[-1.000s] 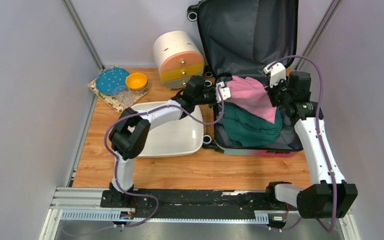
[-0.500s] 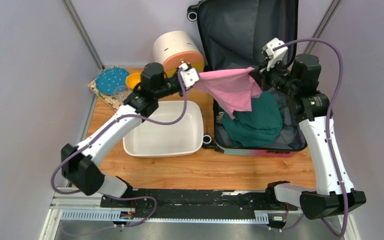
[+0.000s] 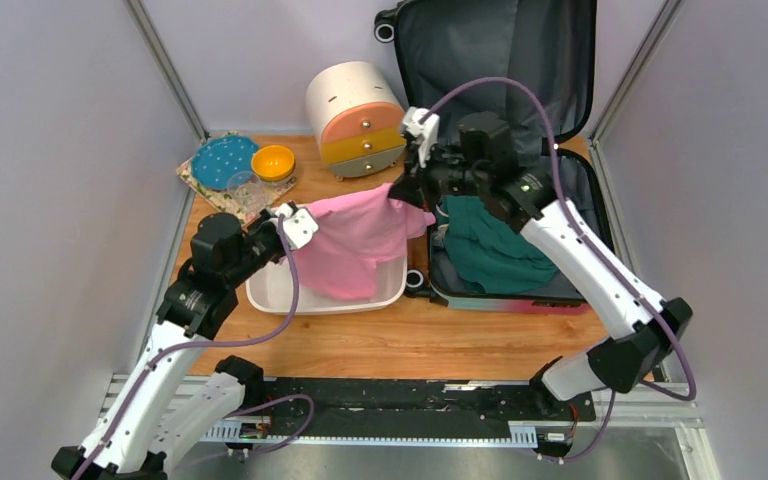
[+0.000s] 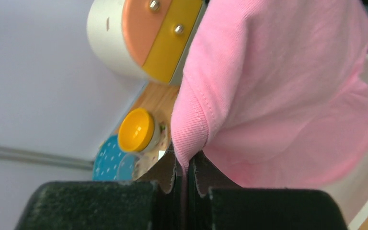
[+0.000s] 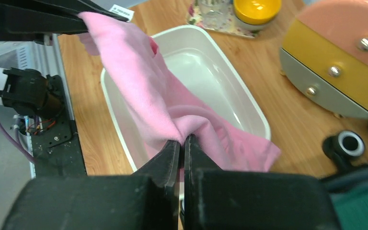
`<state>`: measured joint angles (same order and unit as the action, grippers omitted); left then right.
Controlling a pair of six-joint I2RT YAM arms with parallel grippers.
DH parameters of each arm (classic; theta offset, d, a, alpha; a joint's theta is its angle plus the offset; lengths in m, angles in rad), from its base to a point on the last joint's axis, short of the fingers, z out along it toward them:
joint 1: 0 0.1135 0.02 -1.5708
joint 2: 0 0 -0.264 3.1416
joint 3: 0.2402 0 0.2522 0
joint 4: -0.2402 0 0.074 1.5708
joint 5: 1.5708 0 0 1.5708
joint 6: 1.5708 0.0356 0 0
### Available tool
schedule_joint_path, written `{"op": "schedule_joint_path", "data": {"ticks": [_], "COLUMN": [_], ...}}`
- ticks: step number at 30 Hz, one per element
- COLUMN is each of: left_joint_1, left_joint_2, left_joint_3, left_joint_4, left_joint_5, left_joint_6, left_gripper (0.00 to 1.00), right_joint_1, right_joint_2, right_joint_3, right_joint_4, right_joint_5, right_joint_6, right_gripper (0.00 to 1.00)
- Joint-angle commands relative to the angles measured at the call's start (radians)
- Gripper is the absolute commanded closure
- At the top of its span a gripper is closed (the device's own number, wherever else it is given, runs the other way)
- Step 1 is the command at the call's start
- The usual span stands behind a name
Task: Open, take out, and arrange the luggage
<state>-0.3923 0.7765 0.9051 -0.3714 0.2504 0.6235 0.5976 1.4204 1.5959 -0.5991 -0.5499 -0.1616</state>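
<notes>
Pink knit garment (image 3: 352,245) stretched between both grippers and draped over the white plastic basin (image 3: 260,292), lower folds hanging inside the basin. Left gripper (image 4: 186,165) clamped on a ribbed hem edge of the garment, fingers pressed together with only fabric between them. Right gripper (image 5: 182,143) likewise pinched tight on a bunched fold at the opposite end, above the basin rim nearest the luggage. Luggage (image 3: 460,50) at the far right of the wooden table (image 3: 410,340), lying open: lower shell flat on the table, lid upright against the back wall, dark grey lining facing forward. Teal garment (image 3: 495,250) crumpled inside the lower shell. Black wheel (image 3: 415,278) on the shell side facing the basin, just beside the basin corner. Round cream cabinet (image 3: 355,115) with orange, yellow and grey drawer fronts behind the basin, left of the lid. Yellow bowl (image 3: 273,162), blue dotted plate (image 3: 222,160) and clear glass (image 3: 243,185) grouped on a patterned mat (image 3: 205,190) at the far left corner of the table.
</notes>
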Motion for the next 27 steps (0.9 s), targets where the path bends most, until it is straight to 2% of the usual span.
{"op": "schedule_joint_path", "data": {"ticks": [1,2,6,10,13,20,27], "left_joint_1": [0.021,0.032,0.047,0.046,0.047,0.046,0.049], "left_joint_2": [-0.055,-0.052,-0.033,-0.017,-0.011,-0.019,0.078], "left_joint_3": [-0.052,-0.046,0.036,0.106,0.135,0.069,0.018], "left_joint_4": [0.023,0.055,0.089,0.077,0.025,-0.024,0.018], "left_joint_5": [-0.247,-0.323,-0.394,-0.421,-0.430,-0.412,-0.382], "left_joint_6": [0.093,0.102,0.136,0.167,0.157,0.147,0.134], "left_gripper": [1.00,1.00,1.00,1.00,1.00,1.00,1.00], "right_joint_1": [0.108,0.117,0.172,0.234,0.261,0.229,0.110], "right_joint_2": [0.100,0.121,0.190,0.181,0.158,0.161,0.287], "right_joint_3": [0.143,0.195,0.292,0.288,0.224,0.078,0.130], "right_joint_4": [0.045,0.048,0.059,0.059,0.070,0.099,0.110], "right_joint_5": [0.025,0.030,0.056,0.058,0.057,0.050,0.036], "right_joint_6": [0.005,0.010,0.031,0.060,0.083,0.134,0.134], "right_gripper": [1.00,1.00,1.00,1.00,1.00,1.00,1.00]}}
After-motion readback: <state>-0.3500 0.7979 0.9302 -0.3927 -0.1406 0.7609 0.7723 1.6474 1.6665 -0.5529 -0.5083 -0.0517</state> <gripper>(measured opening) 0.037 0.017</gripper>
